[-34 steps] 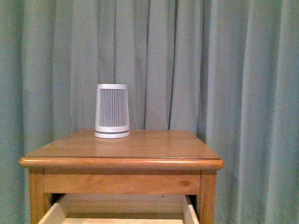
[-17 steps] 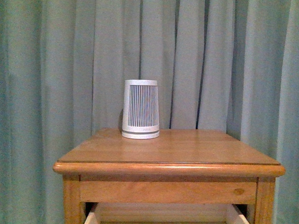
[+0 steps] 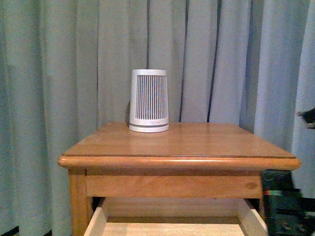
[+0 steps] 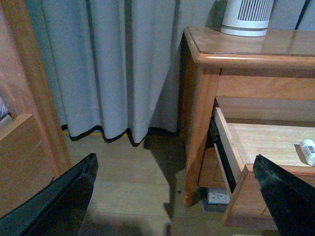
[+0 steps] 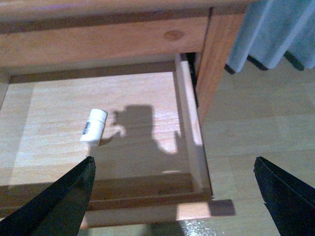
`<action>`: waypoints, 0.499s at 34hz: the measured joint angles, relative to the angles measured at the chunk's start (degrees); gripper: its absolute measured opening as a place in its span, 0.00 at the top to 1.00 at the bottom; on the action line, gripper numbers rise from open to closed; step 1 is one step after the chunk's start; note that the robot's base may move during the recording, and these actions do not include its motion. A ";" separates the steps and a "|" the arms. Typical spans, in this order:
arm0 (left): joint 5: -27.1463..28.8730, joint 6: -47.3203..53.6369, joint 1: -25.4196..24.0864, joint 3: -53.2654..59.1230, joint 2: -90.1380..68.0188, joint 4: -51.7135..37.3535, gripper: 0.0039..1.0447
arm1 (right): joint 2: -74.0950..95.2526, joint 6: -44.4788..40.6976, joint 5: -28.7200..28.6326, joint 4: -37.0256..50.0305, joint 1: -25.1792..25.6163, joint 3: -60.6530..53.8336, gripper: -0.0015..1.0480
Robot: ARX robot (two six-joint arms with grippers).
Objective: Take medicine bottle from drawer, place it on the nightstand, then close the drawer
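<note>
The nightstand (image 3: 182, 145) stands before me with its upper drawer (image 3: 169, 230) pulled out, showing pale bare wood inside. The medicine bottle (image 5: 93, 126), small and white with a barcode label, lies on its side on the drawer floor; the left wrist view catches it at the edge (image 4: 308, 151). My right gripper (image 5: 173, 164) hangs open above the drawer's front right corner, nearer than the bottle and not touching it. The right arm (image 3: 283, 213) shows beside the drawer's right side. My left gripper (image 4: 174, 160) is open, low by the nightstand's left side, over the floor.
A white-grey ribbed device (image 3: 149, 101) stands at the back of the nightstand top. Grey curtains (image 3: 55, 68) hang behind and to both sides. Another wooden piece of furniture (image 4: 24, 123) stands close to the left arm. A socket block (image 4: 216, 197) lies under the nightstand.
The front view has shifted: the nightstand moved right, then up in the picture, and more of the open drawer shows. The right arm has come into view at the lower right.
</note>
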State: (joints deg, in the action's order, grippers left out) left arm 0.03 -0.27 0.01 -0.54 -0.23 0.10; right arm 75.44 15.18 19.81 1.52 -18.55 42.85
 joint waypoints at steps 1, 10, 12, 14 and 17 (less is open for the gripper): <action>0.00 0.02 0.00 0.00 0.00 0.00 0.06 | 2.58 0.31 -0.61 0.24 -0.13 1.29 0.07; 0.00 0.00 0.00 0.00 0.00 0.00 0.06 | 22.25 1.29 -2.21 4.15 -1.44 11.13 0.07; 0.00 0.00 0.00 -0.02 0.00 0.00 0.06 | 25.16 1.36 -1.92 4.94 -1.77 12.87 0.07; 0.00 0.00 0.00 0.00 0.00 0.00 0.06 | 27.36 1.40 -1.79 5.31 -2.01 14.29 0.07; 0.00 0.00 0.00 0.00 0.00 0.00 0.06 | 30.86 1.62 -1.55 5.97 -2.56 16.79 0.07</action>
State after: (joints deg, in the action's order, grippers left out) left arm 0.03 -0.27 0.01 -0.54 -0.23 0.10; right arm 106.30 16.80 18.26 7.49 -21.10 59.64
